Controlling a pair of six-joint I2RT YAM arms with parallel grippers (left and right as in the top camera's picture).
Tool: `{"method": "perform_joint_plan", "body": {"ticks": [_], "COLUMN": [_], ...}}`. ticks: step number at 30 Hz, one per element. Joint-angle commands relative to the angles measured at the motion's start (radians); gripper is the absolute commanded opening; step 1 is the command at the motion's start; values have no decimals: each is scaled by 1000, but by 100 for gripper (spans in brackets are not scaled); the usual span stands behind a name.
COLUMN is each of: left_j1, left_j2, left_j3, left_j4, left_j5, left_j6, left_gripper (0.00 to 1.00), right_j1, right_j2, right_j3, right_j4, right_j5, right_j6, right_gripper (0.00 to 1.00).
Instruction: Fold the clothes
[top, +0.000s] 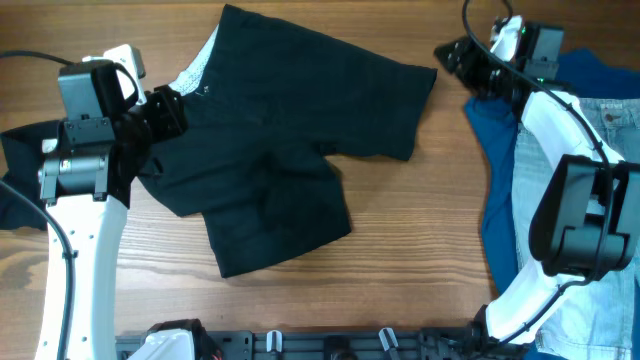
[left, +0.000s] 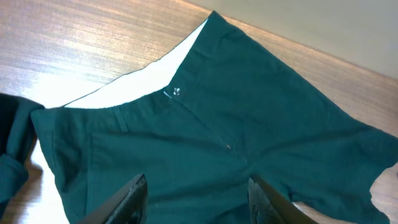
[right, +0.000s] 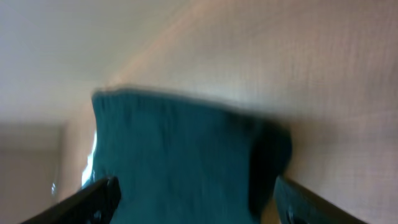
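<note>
The black shorts (top: 300, 130) lie spread flat on the wooden table, waistband to the left, legs to the right and front. In the left wrist view the shorts (left: 249, 118) look dark teal, with a button and a white inner waistband. My left gripper (top: 178, 108) is open over the waistband end, its fingers (left: 196, 196) apart above the cloth and holding nothing. My right gripper (top: 450, 60) is open by the far right leg hem. The blurred right wrist view shows that hem (right: 174, 155) between the spread fingers (right: 196, 199).
A blue garment (top: 500, 150) and light-blue jeans (top: 610, 190) lie at the right under the right arm. A black garment (top: 15, 170) lies at the left edge and also shows in the left wrist view (left: 12, 149). A rail runs along the front edge (top: 330, 345).
</note>
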Motion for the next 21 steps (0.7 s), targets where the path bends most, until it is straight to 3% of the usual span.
{"method": "perform_joint_plan", "body": {"ticks": [1, 6, 9, 14, 21], "left_j1": [-5, -5, -5, -5, -5], "left_j2": [-6, -9, -11, -16, -16], "left_j3": [-2, -2, -2, -2, -2], "left_j4": [-28, -115, -160, -177, -176], "left_j5": [14, 14, 14, 13, 14], "left_j6": [-1, -1, -1, -1, -1], "left_gripper": [54, 55, 57, 59, 60], "right_j1": [54, 243, 375, 572, 723], "right_j2": [-121, -158, -158, -158, -158], "right_j3": [3, -9, -78, -233, -349], "right_j4": [-214, -608, -679, -622, -441], "right_j5": [-74, 96, 202, 307, 287], "right_j6": [-215, -294, -305, -248, -357], "right_gripper": [83, 72, 68, 68, 68]}}
